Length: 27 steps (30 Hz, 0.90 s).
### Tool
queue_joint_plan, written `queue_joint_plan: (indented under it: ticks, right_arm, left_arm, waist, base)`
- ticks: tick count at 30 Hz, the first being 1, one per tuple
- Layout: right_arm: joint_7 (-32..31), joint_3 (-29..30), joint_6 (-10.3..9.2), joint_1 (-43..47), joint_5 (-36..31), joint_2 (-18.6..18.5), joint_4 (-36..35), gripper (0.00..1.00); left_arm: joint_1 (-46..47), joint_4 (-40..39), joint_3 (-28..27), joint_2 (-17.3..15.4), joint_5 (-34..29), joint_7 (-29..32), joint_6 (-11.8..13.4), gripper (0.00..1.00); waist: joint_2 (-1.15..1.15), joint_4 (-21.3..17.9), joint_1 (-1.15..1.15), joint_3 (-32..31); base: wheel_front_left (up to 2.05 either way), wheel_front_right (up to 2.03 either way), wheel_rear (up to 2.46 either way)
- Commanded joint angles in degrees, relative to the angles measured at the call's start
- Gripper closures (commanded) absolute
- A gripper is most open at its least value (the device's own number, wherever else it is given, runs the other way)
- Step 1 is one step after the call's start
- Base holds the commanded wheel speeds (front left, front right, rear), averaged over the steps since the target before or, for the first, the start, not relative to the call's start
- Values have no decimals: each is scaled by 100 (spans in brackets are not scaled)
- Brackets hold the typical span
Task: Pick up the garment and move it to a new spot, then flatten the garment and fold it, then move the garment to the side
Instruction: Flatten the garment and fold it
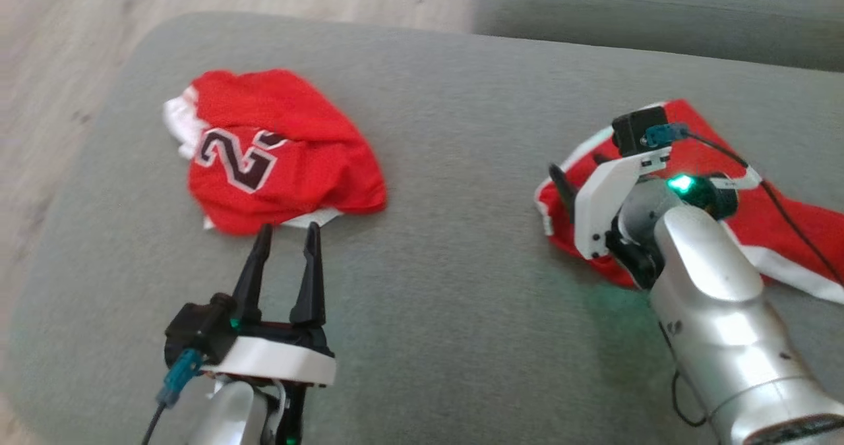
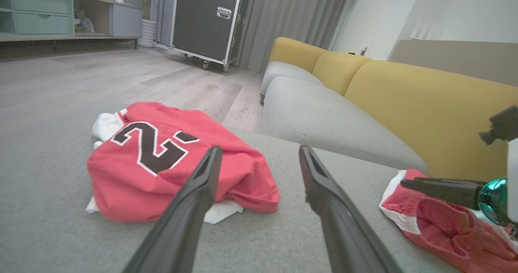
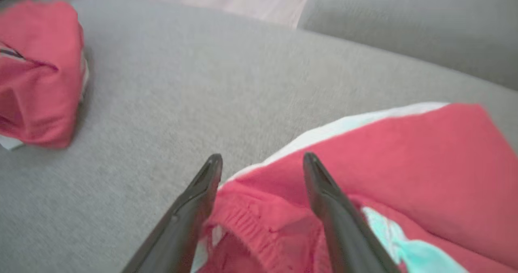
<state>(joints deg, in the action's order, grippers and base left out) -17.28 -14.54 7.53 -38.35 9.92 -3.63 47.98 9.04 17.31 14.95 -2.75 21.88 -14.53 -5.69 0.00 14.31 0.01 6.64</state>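
A crumpled red jersey [image 1: 277,148] with a black-and-white number and white trim lies on the left of the grey cushion [image 1: 455,102]. My left gripper [image 1: 288,231] is open, its tips just short of the jersey's near edge; the left wrist view shows the jersey [image 2: 162,159] just beyond that gripper [image 2: 260,151], ahead and to the left. A second red garment [image 1: 778,227] with white stripes lies at the right. My right gripper [image 1: 577,175] is open over its left end, and the right wrist view shows this gripper [image 3: 262,157] straddling the elastic waistband [image 3: 251,220] with nothing clamped.
The grey cushion's rounded edge drops to wood floor [image 1: 66,56] at the left and back. Another grey seat [image 2: 323,119] and yellow backrests [image 2: 425,111] lie beyond. A black wheeled case [image 2: 206,18] and a cabinet [image 2: 40,14] stand across the room.
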Motion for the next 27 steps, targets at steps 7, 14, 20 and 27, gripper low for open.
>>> queue_joint_plan:
  ticks: [7,14,20,27]
  right_arm:
    - [-937,165,-4,-623,-31,0,1038,0]
    - [-1292,504,-4,-954,217,36,1783,100]
    - [-637,866,-4,-1196,769,69,1744,100]
    - [1113,1526,-4,-1737,869,64,1932,100]
  left_arm:
    - [236,-94,-5,-13,120,-47,76,0]
    - [249,-128,93,-13,184,-47,128,0]
    - [302,-175,97,-13,217,-47,144,0]
    - [361,-180,125,-13,213,-47,136,0]
  waist:
    - [0,533,-1,55]
    - [0,711,-1,87]
    - [0,710,-1,218]
    - [0,707,-1,278]
  base:
    - [0,0,0]
    - [0,0,0]
    - [0,0,0]
    - [0,0,0]
